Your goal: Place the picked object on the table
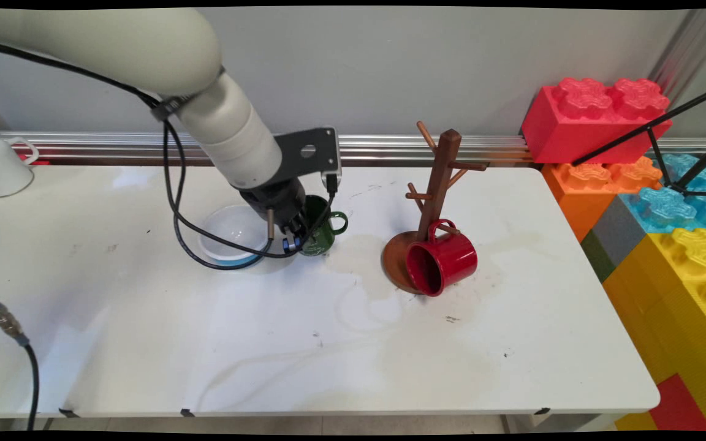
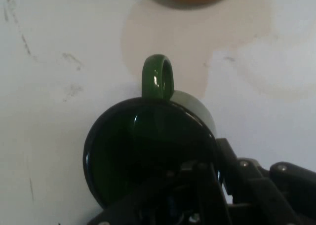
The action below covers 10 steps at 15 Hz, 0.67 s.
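Black gripper reaches into the glossy round green mug above the white desk; its fingers pinch the rim.

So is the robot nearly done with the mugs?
About a third, if the mugs go on the tree. Done: the red mug hangs by its handle on a low peg of the tree. In hand: the gripper holds the green mug above the table. Left: the white mug, far left.
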Tool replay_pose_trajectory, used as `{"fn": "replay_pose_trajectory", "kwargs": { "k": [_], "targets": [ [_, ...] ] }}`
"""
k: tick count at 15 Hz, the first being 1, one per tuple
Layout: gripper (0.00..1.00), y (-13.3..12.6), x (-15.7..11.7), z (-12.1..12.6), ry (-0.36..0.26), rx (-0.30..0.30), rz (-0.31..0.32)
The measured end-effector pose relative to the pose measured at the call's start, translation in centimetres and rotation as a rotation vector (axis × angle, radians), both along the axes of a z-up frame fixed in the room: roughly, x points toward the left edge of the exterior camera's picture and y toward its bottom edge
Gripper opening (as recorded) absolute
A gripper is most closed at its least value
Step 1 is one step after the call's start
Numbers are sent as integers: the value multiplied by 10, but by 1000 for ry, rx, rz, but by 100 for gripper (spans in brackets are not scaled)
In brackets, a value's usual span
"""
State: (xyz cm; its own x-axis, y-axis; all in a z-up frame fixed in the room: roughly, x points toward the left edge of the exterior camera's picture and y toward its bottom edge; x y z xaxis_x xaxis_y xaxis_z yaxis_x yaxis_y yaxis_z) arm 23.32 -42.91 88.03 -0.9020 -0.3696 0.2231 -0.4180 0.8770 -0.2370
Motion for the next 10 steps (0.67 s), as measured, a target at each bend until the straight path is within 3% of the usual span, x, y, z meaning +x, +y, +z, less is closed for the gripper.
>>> {"fn": "replay_pose_trajectory", "kwargs": {
  "k": [10],
  "targets": [
    [0,-35,-6,-48,-29,39,-16]
  ]
}}
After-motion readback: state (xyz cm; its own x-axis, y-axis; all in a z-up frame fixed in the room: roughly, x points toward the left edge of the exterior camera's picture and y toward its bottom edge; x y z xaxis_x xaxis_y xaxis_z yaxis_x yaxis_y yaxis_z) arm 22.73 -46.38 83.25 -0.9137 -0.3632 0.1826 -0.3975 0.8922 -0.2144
